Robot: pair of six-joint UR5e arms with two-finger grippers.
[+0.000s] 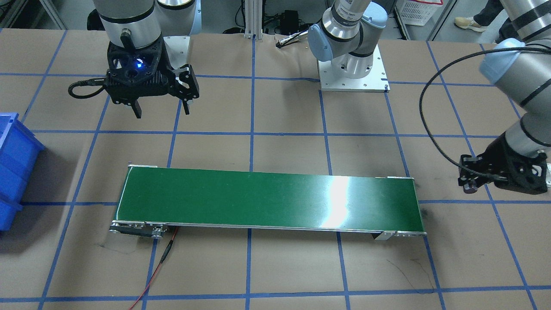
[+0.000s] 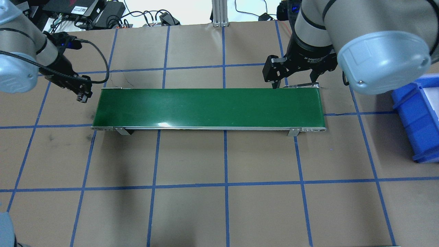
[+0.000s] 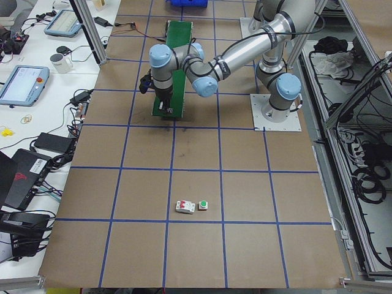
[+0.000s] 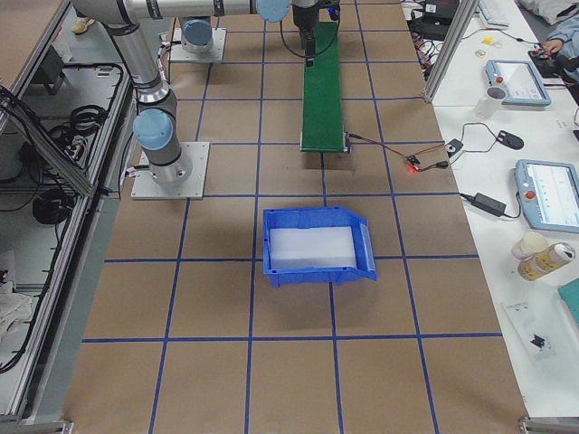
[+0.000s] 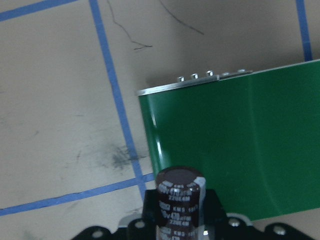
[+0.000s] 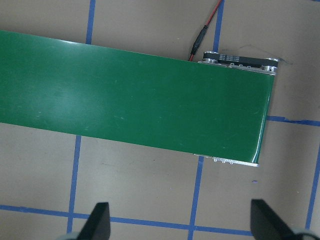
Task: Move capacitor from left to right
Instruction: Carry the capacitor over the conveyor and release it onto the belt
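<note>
Green conveyor [image 2: 209, 108], blue bin [image 4: 314, 246].

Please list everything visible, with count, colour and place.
table: one, brown with blue grid, under everything.
conveyor belt: one, green, table's middle.
bin: one, blue, beyond the belt's right end.
blocky part: one, white-grey with red, table's far left.
capped part: one, white with green cap, beside blocky part.
wire: one, red, at the belt's right end.
capacitor: one, dark maroon, in the left gripper.
left gripper: one, black, shut on the capacitor, off belt's left end.
right gripper: one, black, open, raised near belt's right end.
</note>
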